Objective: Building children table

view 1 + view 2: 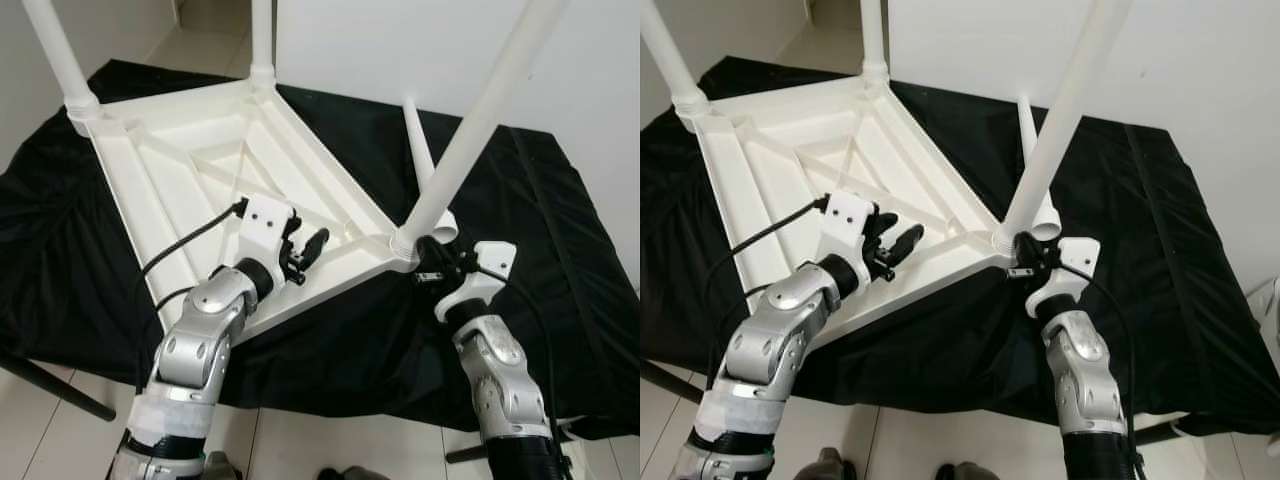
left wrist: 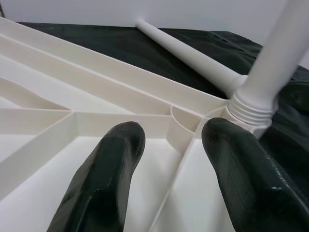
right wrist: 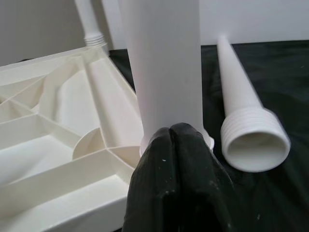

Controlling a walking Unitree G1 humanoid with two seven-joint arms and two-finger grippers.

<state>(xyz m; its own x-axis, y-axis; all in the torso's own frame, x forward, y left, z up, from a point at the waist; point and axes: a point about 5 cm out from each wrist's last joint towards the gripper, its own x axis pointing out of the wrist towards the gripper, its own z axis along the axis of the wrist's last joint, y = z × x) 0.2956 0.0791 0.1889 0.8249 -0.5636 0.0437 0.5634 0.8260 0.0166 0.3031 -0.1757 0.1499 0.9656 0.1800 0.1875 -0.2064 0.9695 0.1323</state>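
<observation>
**A:** What's the biggest thing in front of the robot?

**B:** A black cloth (image 1: 560,300) spread over a low surface, probably to protect the parts. On it the white table top (image 1: 180,190) lies upside down, ribbed underside up, so the corner sockets face upward for the legs.

**A:** How many legs are in?

**B:** Three stand in corners: two at the far corners, the far left leg (image 1: 55,50) and the far middle leg (image 1: 262,35), and a near leg (image 1: 480,120) at the corner closest to the right arm. A fourth, the loose leg (image 1: 1032,150), lies on the cloth just beyond that corner, threaded open end toward the robot.

**A:** And the arms?

**B:** The left gripper (image 1: 305,250) hovers over the ribbed underside near the front edge, its fingers (image 2: 104,183) spread and holding nothing; I judge it is placed to steady the top. The right gripper (image 1: 1025,262) sits at the base of the near leg, fingertips (image 3: 178,159) pressed together against the foot of the tube rather than around it, likely nudging or checking the threaded joint.

**A:** How far along?

**B:** By my reckoning three quarters; the loose leg and the last socket remain.
</observation>
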